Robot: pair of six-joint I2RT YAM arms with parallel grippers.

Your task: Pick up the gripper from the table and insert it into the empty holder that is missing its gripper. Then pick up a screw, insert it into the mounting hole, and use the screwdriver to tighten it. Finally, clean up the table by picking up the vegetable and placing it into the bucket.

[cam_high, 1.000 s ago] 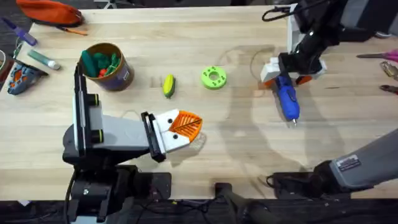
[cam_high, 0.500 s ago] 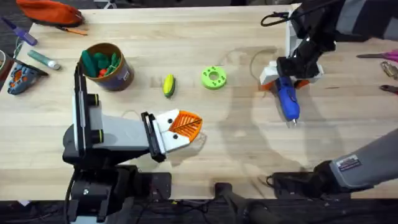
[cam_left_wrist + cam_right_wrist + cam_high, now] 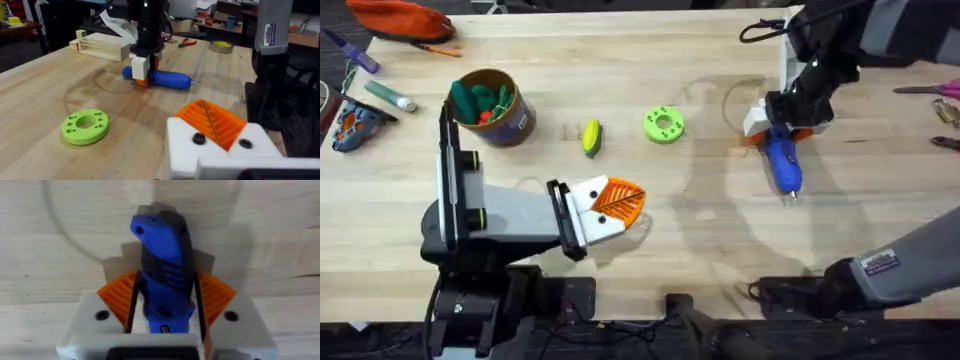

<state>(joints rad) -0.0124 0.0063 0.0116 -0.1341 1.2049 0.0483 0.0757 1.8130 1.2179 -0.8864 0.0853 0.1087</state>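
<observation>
The blue screwdriver (image 3: pixel 784 165) (image 3: pixel 167 79) (image 3: pixel 162 245) lies flat on the table at the right, its bit pointing toward the front edge. My right gripper (image 3: pixel 778 128) (image 3: pixel 141 75) (image 3: pixel 167 287) comes down over its rear end, its orange fingers (image 3: pixel 120 297) closing in from both sides. My left gripper (image 3: pixel 638 202) (image 3: pixel 204 106) is held above the middle of the table, shut and holding nothing. The yellow vegetable (image 3: pixel 591 137) lies between the brown bucket (image 3: pixel 516 124) and a green disc. The loose gripper, the empty holder and the screw are out of view.
The green disc (image 3: pixel 663 124) (image 3: pixel 85 126) sits at mid-table. Green and orange toy vegetables fill the bucket. An orange pouch (image 3: pixel 400 17) and small tools lie at the far left, hand tools (image 3: pixel 945 95) at the right edge, a wooden block (image 3: pixel 102 46) behind.
My right gripper's fingers have drawn in toward the screwdriver and shifted slightly. The screwdriver stays on the table. The left arm has not moved.
</observation>
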